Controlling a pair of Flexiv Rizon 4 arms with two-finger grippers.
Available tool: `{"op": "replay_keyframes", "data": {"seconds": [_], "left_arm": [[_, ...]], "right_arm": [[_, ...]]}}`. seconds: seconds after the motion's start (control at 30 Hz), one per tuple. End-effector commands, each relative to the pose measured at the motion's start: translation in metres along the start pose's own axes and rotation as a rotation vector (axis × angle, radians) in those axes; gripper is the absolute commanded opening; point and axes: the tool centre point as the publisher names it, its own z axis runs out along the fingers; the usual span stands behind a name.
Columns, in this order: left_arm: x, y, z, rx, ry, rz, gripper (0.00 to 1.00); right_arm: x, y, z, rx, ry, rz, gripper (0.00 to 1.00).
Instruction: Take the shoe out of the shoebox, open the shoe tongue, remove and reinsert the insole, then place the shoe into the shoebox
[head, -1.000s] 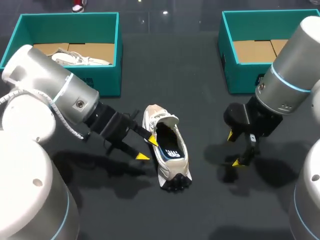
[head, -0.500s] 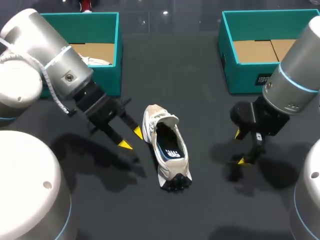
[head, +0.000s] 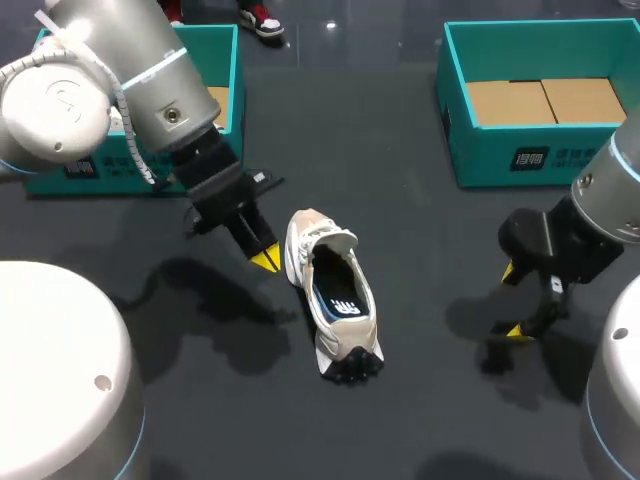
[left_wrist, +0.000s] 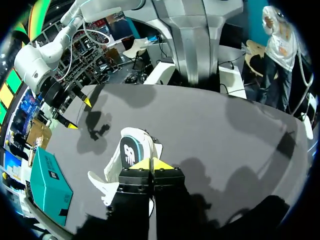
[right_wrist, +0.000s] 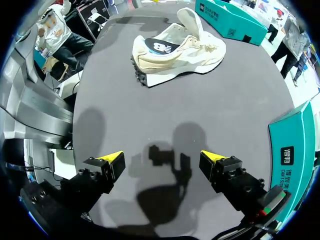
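Shoe: my shoe (head: 333, 295) sits upright on the dark surface (head: 420, 240), between the left shoebox (head: 212, 55) and the right shoebox (head: 490, 160), in neither
Left claw: my left claw (head: 264, 258), fingers pressed together on nothing, just beside the shoe
Right claw: my right claw (right_wrist: 162, 157), fingers spread apart, well away from the shoe

On my feed the extras include the dark, matte table (head: 400, 220) and two tan cardboard panels (head: 505, 102). The panels lie flat, side by side and touching, inside the teal box (head: 480, 160) at the table's far right.
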Motion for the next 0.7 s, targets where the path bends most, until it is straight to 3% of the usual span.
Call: {"op": "replay_keyframes", "data": {"seconds": [0.03,0.1,0.2,0.4,0.47,0.7], "left_arm": [[0.001,-0.001,0.001,-0.005,-0.003,0.001,0.00],[0.001,-0.001,0.001,-0.005,-0.003,0.001,0.00],[-0.012,-0.002,0.015,-0.023,0.074,0.074,0.00],[-0.032,-0.005,0.035,-0.003,0.130,0.165,0.00],[-0.043,-0.005,0.040,-0.031,0.148,0.157,0.00],[-0.043,-0.005,0.040,-0.031,0.148,0.157,0.00]], "right_arm": [[0.003,-0.001,0.000,-0.002,-0.005,-0.001,1.00],[0.003,-0.001,0.000,-0.002,-0.005,-0.001,1.00],[0.003,-0.001,0.000,-0.002,-0.005,-0.001,1.00],[0.003,-0.001,0.000,-0.002,-0.005,-0.001,1.00],[0.003,-0.001,0.000,-0.002,-0.005,-0.001,1.00],[0.003,-0.001,0.000,-0.002,-0.005,-0.001,1.00]]}}
